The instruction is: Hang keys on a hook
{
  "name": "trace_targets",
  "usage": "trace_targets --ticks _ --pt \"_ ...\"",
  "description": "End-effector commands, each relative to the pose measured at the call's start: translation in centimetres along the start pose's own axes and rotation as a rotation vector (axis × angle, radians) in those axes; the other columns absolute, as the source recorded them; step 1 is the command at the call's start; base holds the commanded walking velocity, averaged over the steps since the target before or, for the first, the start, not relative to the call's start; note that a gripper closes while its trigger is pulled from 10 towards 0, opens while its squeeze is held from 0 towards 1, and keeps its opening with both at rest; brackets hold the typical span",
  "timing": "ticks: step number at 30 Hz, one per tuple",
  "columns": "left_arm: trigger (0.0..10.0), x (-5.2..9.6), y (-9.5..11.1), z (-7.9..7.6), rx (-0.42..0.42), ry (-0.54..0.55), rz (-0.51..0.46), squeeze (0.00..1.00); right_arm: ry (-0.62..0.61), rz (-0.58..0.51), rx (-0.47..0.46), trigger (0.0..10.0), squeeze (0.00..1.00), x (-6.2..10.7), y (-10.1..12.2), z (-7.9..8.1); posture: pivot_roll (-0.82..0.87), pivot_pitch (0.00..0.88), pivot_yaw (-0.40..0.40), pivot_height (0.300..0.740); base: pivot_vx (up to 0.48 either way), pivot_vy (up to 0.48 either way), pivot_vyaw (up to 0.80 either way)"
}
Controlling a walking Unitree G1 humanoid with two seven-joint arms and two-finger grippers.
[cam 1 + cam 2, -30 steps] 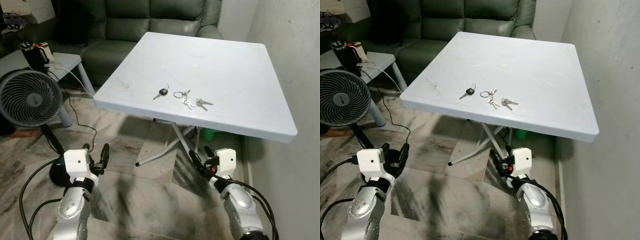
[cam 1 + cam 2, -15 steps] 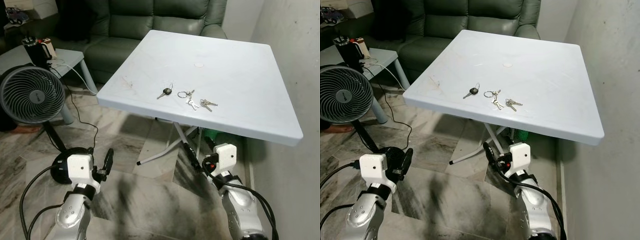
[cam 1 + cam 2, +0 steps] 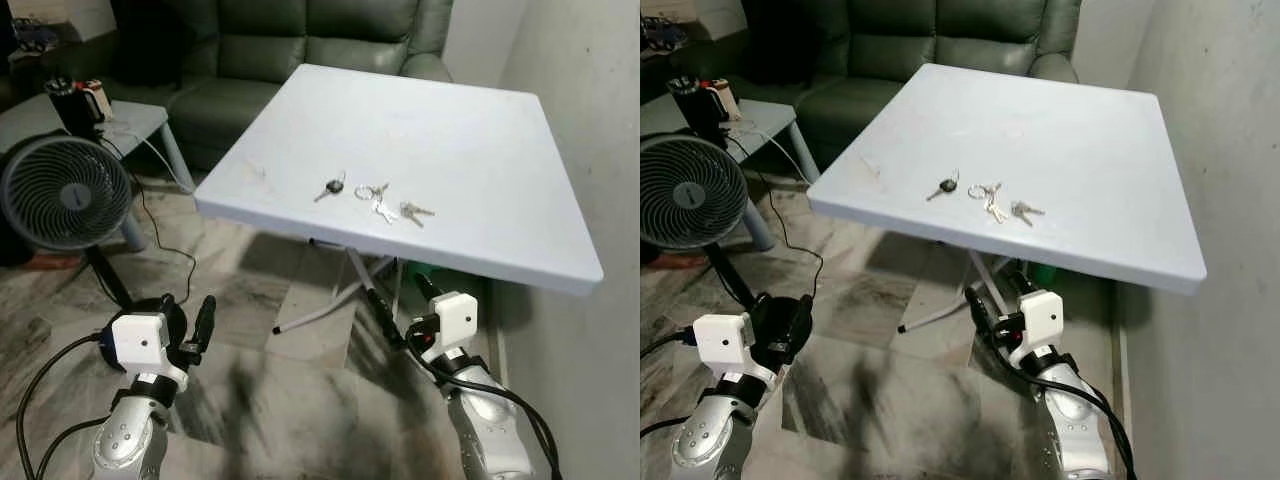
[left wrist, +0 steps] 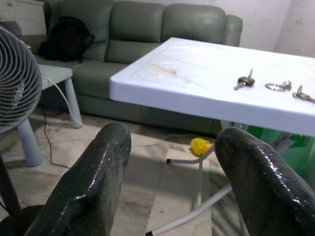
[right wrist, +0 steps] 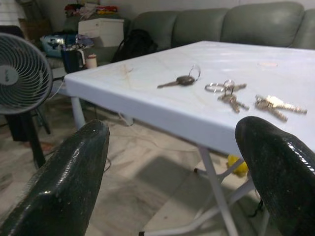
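A white folding table stood against the wall on the robot's right, with a green sofa behind it. Three sets of keys lay in a row near the table's front edge. On the robot's left was a single black-headed key, in the middle a key ring with small keys, and on the right a small bunch of keys. All three lay flat on the tabletop, close to one another but apart.

Both arms were held low in front of the table, just above the level of its top. The left gripper hung over the marble floor, its two black fingers spread wide with nothing between them. The right gripper sat just in front of the table's front edge, its fingers likewise well apart and empty, pointed toward the keys.

To the robot's left stood a grey floor fan, with a cable trailing across the floor beside a low side table.
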State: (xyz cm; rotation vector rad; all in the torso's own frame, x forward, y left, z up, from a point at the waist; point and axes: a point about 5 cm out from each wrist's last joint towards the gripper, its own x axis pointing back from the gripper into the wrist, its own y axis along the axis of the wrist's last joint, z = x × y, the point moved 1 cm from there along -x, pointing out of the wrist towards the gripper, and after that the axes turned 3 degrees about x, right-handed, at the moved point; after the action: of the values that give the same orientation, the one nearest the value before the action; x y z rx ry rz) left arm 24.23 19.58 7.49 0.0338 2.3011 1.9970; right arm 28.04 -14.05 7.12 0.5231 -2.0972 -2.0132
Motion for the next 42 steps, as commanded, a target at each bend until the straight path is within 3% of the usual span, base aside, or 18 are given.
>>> trace_targets --ticks 1,25,30,42 --pt "10.0 0.0 0.4 0.3 -0.009 0.002 -0.005 0.0 -0.001 -0.018 0.005 10.0 0.0 -0.3 0.6 -0.1 -0.07 0.0 0.006 0.74 0.3 0.0 0.0" --pt "10.0 -1.1 0.5 0.0 0.01 -0.004 0.001 0.0 -0.004 -0.001 0.018 10.0 0.0 -0.3 0.3 -0.3 -0.08 0.0 0.011 0.74 0.337 0.0 0.0" --pt "10.0 -1.2 0.5 -0.1 0.022 -0.004 0.0 0.0 0.023 0.007 0.079 10.0 0.0 -0.3 0.3 0.0 -0.08 0.0 0.009 0.74 0.337 0.0 0.0" --pt "10.0 -1.2 0.3 -0.1 0.031 0.003 0.004 0.0 0.036 0.011 0.089 10.0 0.0 -0.4 0.2 0.0 -0.08 0.0 0.002 0.74 0.294 0.0 0.8"
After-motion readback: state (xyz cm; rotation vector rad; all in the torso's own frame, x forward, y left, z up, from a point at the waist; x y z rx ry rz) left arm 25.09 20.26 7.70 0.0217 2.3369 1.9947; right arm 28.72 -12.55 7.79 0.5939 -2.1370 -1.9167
